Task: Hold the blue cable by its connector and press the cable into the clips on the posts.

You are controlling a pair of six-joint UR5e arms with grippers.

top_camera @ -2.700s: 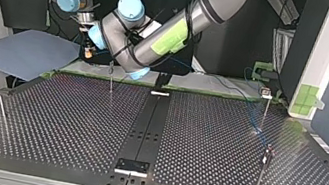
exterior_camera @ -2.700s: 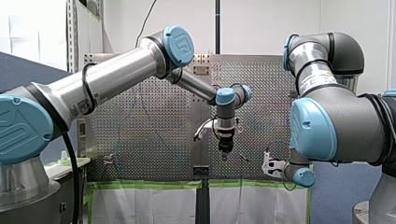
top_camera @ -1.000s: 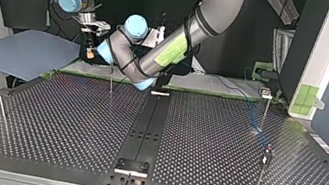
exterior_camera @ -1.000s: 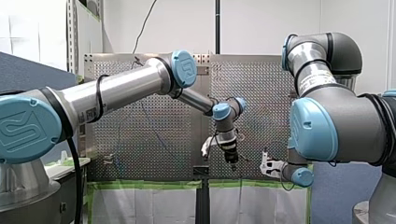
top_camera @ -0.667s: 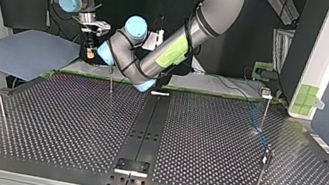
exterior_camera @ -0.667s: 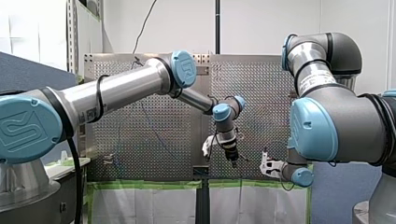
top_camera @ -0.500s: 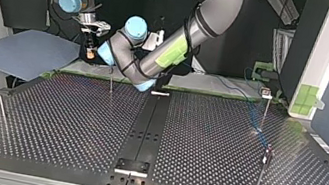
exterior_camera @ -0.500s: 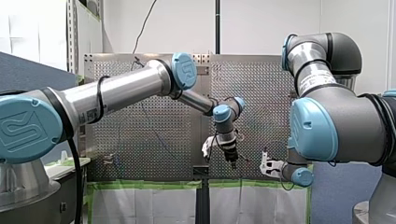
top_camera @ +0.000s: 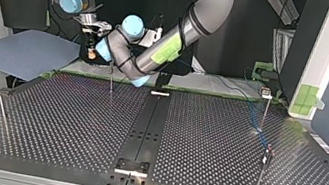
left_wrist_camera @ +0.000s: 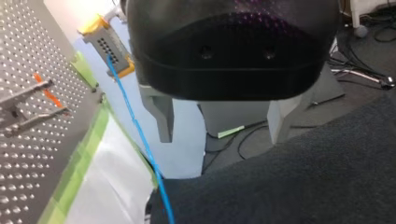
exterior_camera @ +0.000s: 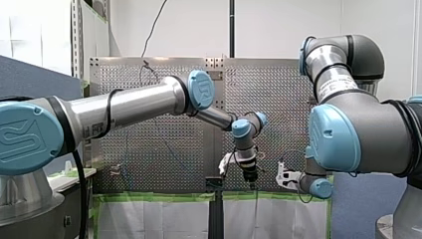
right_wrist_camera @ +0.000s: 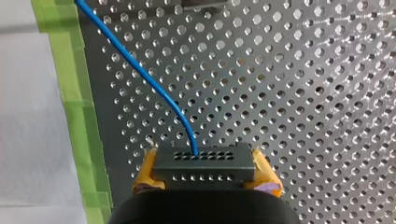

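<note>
Blue cable: thin, light and limp, it is running from its dark connector across the perforated surface, beside the edge lined with green tape. We are judging that it will sag and wander wherever unsupported, so only the rigid connector is offering a sure hold. Our right pincer is clamping that block by its two ends between yellow pads, while our left pincer is hanging wide open and empty just beside the cable, which we are expecting to need guiding along its length.
</note>
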